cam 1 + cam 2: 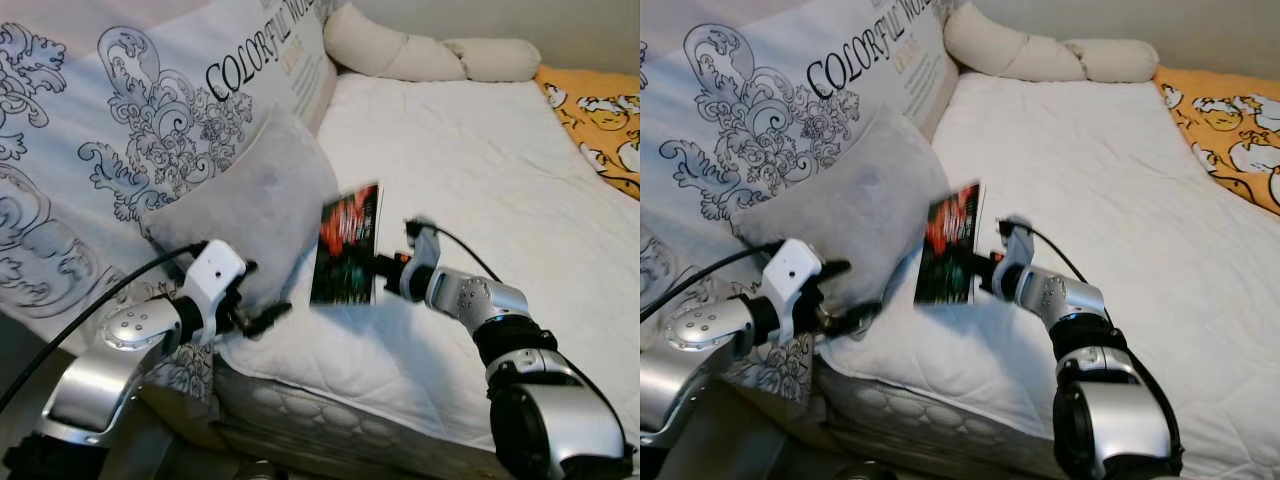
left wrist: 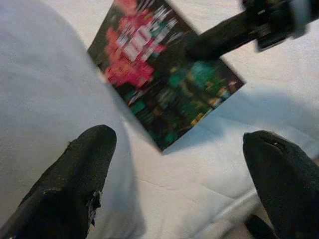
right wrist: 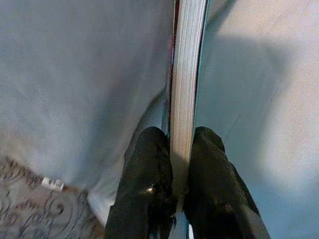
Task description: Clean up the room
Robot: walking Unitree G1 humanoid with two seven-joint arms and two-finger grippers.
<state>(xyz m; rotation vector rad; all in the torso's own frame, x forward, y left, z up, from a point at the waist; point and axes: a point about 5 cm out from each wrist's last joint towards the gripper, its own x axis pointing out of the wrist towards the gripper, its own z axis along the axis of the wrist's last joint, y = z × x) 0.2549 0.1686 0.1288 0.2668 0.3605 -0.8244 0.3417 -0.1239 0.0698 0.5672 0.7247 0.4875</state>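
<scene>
A thin book (image 1: 346, 245) with a dark red and green cover hangs just above the white bed (image 1: 470, 170). My right gripper (image 1: 384, 266) is shut on the book's right edge; the right wrist view shows its page edge (image 3: 185, 89) clamped between both fingers (image 3: 149, 174). My left gripper (image 1: 262, 295) is open by the grey pillow (image 1: 250, 205) at the bed's near left corner. In the left wrist view its fingertips (image 2: 84, 164) stand wide apart, with the book (image 2: 164, 79) beyond them.
A large patterned pillow (image 1: 120, 130) printed with "COLORFUL" leans along the left. A cream bolster (image 1: 430, 55) lies at the head of the bed. An orange patterned blanket (image 1: 600, 115) lies at the far right. The mattress edge (image 1: 300, 410) runs below my arms.
</scene>
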